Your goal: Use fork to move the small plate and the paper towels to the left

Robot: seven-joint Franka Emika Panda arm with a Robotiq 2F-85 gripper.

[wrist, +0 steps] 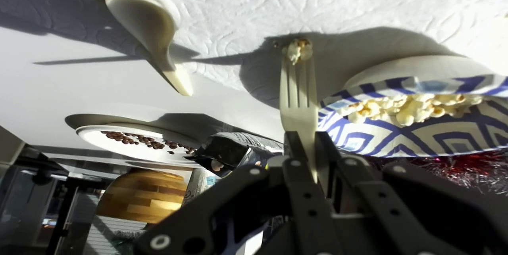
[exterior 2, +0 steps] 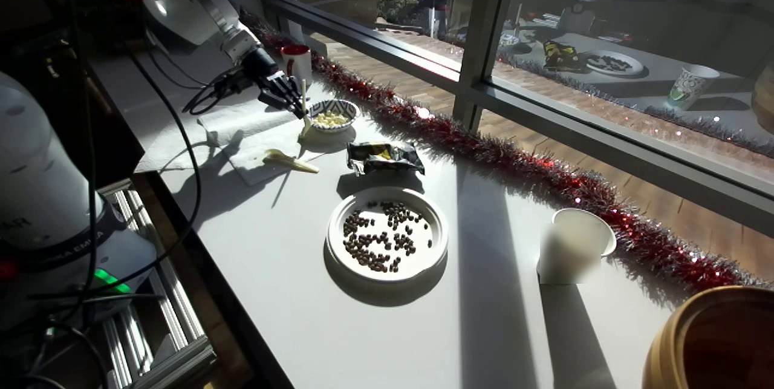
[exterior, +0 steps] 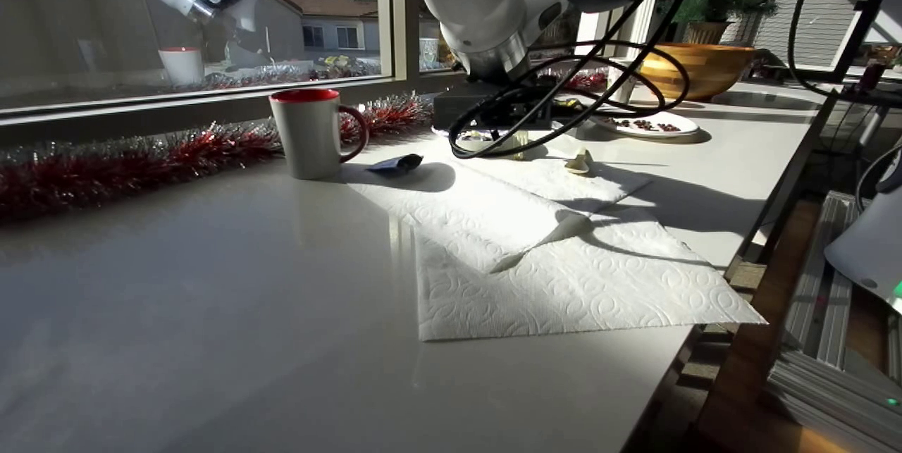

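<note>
Small plate (wrist: 397,140), patterned blue and white, sits upright at the edge of the paper towels (exterior: 599,284), popcorn (wrist: 418,108) inside. Can't tell if its whole base is on paper.

Gripper (wrist: 310,144): clamped on the fork (wrist: 299,118), pale handle pinched between its two fingers (wrist: 297,154). In an exterior view the fork (exterior 2: 305,130) reads near vertical, tines down; tip contact with the paper unclear. It's just beside the small plate, touching or not I can't tell. Loose popcorn piece (wrist: 297,50) at the tine tips in the wrist view; can't tell if it's stuck on them or lying on paper. In an exterior view the fingers are blocked by the arm (exterior: 479,2).

Paper towels overlap on the table (exterior: 211,333). One corner curls up, another pokes out past the table edge. Spoon (wrist: 156,37) lies across a paper edge: scoop end on paper, handle end off it.

Around: larger plate (exterior 2: 334,236) with dark brown beans (exterior 2: 361,251), black wrapper (exterior 2: 387,159) between it and the small plate. Red-rimmed mug (exterior: 308,139) stands near the paper towels, small dark-blue item (exterior: 396,165) near it, can't identify. White cup (exterior 2: 565,256), blurred, is near the wooden bowl (exterior 2: 671,334). Tinsel (exterior: 141,164) runs along the window frame (exterior: 399,23).
</note>
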